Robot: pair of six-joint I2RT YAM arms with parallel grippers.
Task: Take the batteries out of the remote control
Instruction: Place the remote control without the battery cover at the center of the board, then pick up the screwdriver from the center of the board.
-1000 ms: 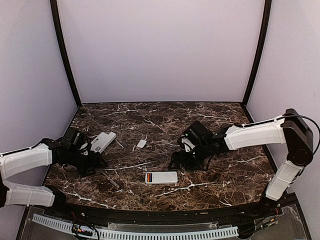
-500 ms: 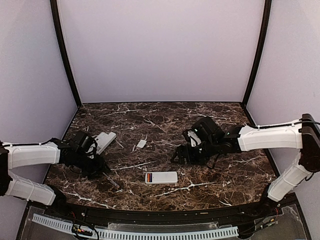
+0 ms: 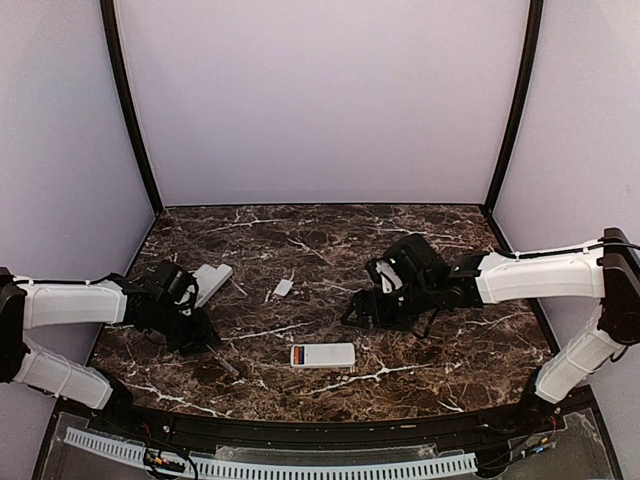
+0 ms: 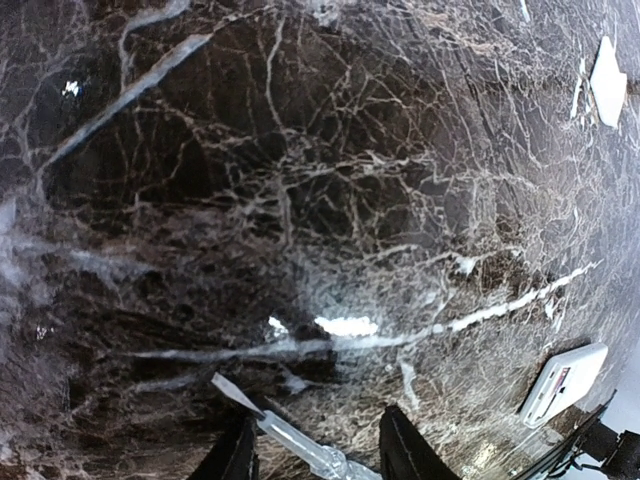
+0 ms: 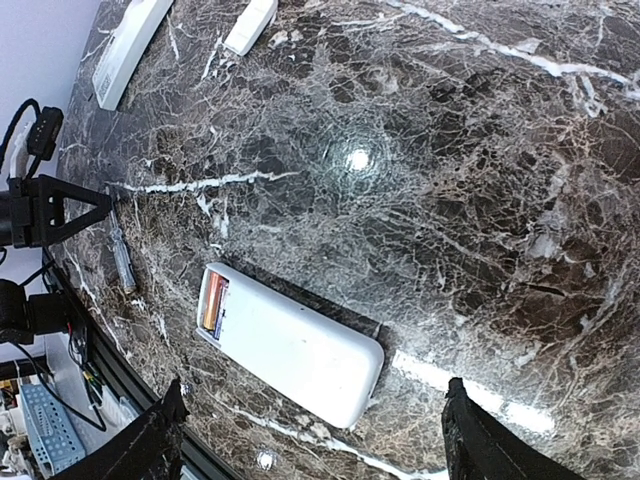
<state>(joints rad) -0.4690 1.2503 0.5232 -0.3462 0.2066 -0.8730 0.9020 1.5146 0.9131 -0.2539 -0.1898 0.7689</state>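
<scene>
We take 12 o'clock as the far wall in the overhead view.

**Task items.** The remote [image 3: 322, 355] lies flat on the worktop [image 3: 450, 350], toward 6 o'clock of its middle. Its compartment is uncovered at the 9 o'clock end. The batteries [image 5: 213, 300] sit inside it, showing orange and dark blue, and none has been lifted out.

**Other items.** A second remote [image 3: 205, 283] lies at 10 o'clock of the first. A loose white cover [image 3: 283, 288] lies at 11 o'clock. A thin rod [image 3: 226, 364] rests on the marble at 9 o'clock of the remote.

**Left tool** [image 4: 315, 420]. It is low over the rod, with jaws partly parted and a finger on either side of it. We see a gap on one side. The wrist view crops the fingers, so we cannot confirm contact on the other.

**Right tool** [image 5: 315, 390]. It stands wide open and empty above the remote, with jaws clear of it.

**Step in hand, as we judge it.** The left tool is taking up the rod to pry the cells out.

**Recommendations.**
- Centre the jaws on the rod's thicker part before closing, so that it does not roll or pivot.
- Lift the rod straight up.
- Bring the right tool down across the remote's 3 o'clock half to pin it, well away from the compartment.
- Work the rod tip under one cell's end and lever gently, since a hard flick could send the cell across the worktop.
</scene>
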